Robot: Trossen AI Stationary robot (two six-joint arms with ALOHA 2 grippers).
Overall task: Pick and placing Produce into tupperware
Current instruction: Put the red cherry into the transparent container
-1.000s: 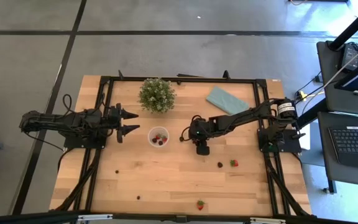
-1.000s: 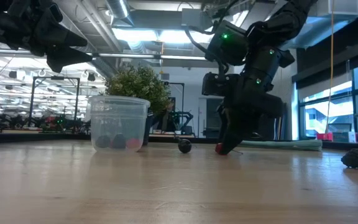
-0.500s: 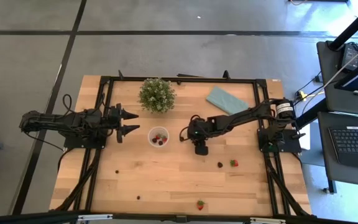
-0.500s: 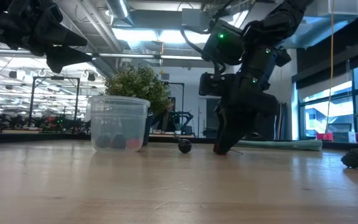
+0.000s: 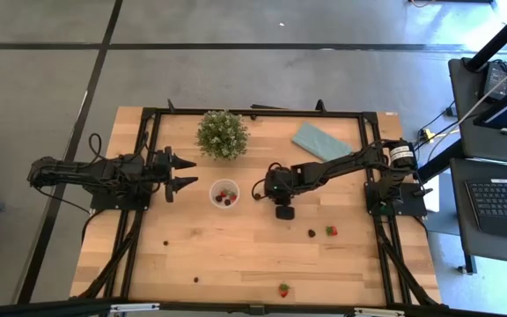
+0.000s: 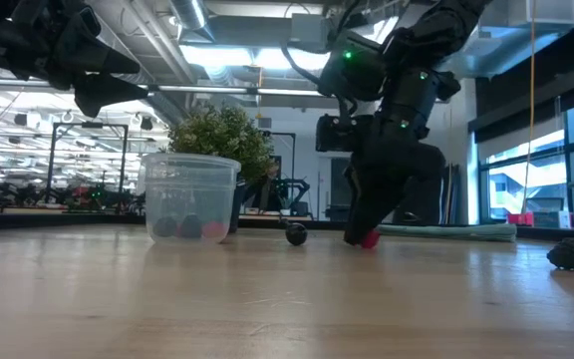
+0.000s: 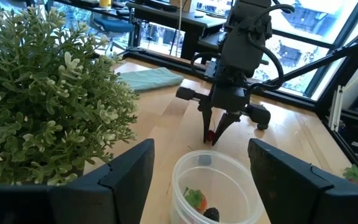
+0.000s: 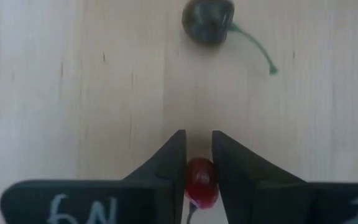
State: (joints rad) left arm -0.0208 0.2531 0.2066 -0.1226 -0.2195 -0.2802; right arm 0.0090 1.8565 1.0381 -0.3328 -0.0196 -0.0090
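Red fruit is what your right gripper [image 8: 197, 163] has pinched: a small glossy cherry [image 8: 201, 176] sits squeezed between its two dark fingers, tips down at the wooden table [image 5: 236, 255] near the middle. Just beyond those fingers you can see a dark cherry [image 8: 207, 22] with a curved green stem lying loose on the wood. Your cup [image 5: 224, 194] stands a little toward the left arm's side of the table's middle, with a few red and dark berries already in it. Your left gripper [image 5: 186, 173] hangs above the table beside the cup, fingers spread wide and holding nothing. Toward the near edge on the right arm's side you have a strawberry [image 5: 331, 231] and a dark berry [image 5: 312, 233] lying close together, and another strawberry [image 5: 283, 289] lies by the near edge. At the far edge stand a potted plant [image 5: 222, 134] and a teal cloth [image 5: 321, 141].
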